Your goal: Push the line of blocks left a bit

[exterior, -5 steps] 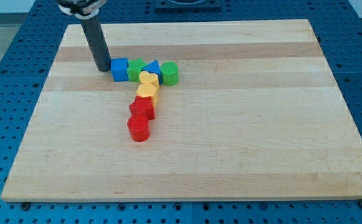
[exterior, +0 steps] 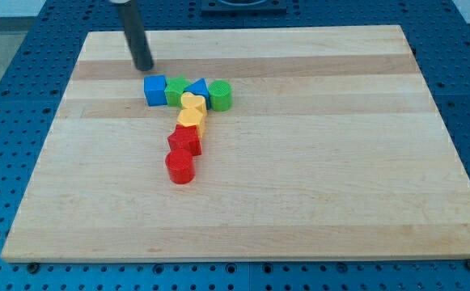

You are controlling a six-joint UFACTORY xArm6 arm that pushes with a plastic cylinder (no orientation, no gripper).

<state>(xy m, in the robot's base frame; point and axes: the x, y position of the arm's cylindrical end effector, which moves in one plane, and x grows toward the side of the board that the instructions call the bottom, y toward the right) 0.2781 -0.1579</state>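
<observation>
My tip (exterior: 144,68) stands on the board toward the view's top left, a little above and left of the blue cube (exterior: 154,90), apart from it. A row runs rightward from the cube: a green block (exterior: 175,90), a blue triangular block (exterior: 198,86) and a green cylinder (exterior: 221,95). A column hangs down from the row: a yellow heart-shaped block (exterior: 192,103), a yellow block (exterior: 190,119), a red star-like block (exterior: 184,141) and a red cylinder (exterior: 180,167). The blocks touch one another.
The wooden board (exterior: 315,162) lies on a blue perforated table (exterior: 0,121). The rod rises out of the view's top edge.
My tip has moved level toward the view's top and slightly right, away from the blue cube's left side. The blocks have not moved.
</observation>
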